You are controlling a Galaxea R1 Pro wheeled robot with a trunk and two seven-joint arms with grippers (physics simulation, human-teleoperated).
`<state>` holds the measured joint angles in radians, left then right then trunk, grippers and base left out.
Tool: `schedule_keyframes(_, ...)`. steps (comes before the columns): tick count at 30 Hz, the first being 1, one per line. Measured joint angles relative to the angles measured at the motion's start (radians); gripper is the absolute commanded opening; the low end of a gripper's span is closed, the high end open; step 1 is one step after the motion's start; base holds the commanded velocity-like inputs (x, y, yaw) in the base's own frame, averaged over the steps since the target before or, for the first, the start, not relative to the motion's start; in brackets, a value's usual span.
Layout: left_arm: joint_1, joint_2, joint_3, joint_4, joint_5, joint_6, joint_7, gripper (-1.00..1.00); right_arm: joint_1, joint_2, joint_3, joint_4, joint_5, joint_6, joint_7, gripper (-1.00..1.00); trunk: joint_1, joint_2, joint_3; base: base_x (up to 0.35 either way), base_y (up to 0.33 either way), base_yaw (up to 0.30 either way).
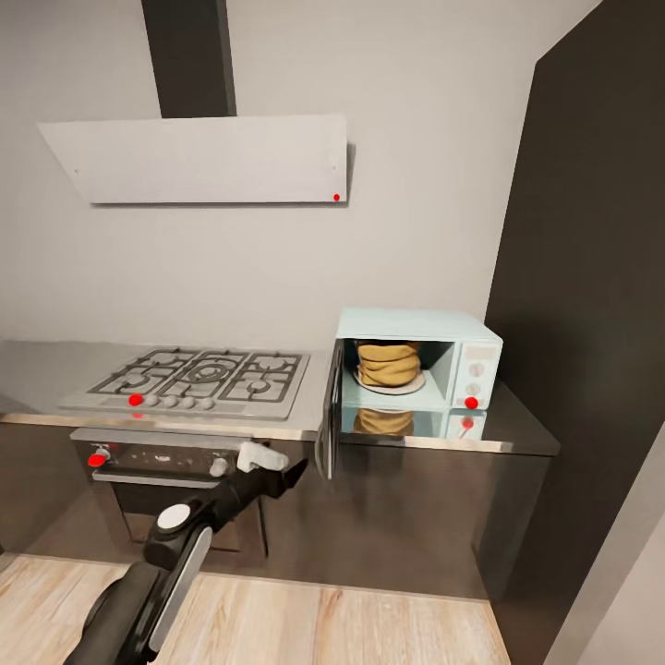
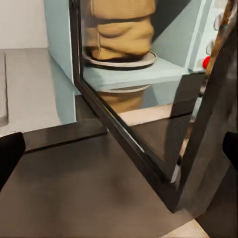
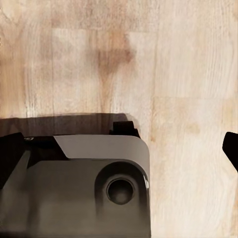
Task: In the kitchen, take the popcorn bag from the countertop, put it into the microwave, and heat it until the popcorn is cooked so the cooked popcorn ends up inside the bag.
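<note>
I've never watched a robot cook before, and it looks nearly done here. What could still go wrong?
The microwave door is open, swung out over the countertop edge. The left gripper is just below and beside that door, so a clumsy push could skid the oven rather than shut it.

The popcorn bag sits on the plate near the opening; if it bulges forward, the door might catch it.

Nothing heats until the door shuts.
</note>
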<state>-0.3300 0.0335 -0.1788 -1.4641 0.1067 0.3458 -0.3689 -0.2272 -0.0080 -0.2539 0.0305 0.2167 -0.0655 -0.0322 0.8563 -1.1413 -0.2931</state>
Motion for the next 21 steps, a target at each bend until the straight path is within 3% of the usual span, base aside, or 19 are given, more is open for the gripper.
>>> schedule_keyframes(2, 0.000, -0.001, -0.018, 0.004, 0.000, -0.016, -0.006, 1.00, 0.000, 0.000, 0.000, 0.000, 0.000, 0.001, 0.000, 1.00, 0.000, 0.000, 0.000, 0.000, 0.000, 0.000)
schedule_keyframes(6, 0.002, 0.002, 0.004, 0.015, 0.009, -0.015, 0.009, 1.00, 0.000, 0.007, -0.001, 0.001, -0.001, 0.004, -0.001, 1.00, 0.000, 0.000, 0.000, 0.000, 0.000, 0.000)
schedule_keyframes(11, 0.007, 0.004, 0.033, 0.007, 0.008, -0.011, -0.007, 1.00, 0.000, -0.003, 0.000, 0.000, 0.000, 0.002, 0.008, 1.00, 0.000, 0.000, 0.000, 0.009, 0.000, 0.000)
schedule_keyframes(21, 0.006, -0.001, 0.089, 0.008, 0.019, -0.011, -0.009, 1.00, 0.000, -0.004, 0.000, 0.000, 0.000, 0.002, 0.009, 1.00, -0.001, 0.000, 0.000, 0.284, 0.000, 0.000)
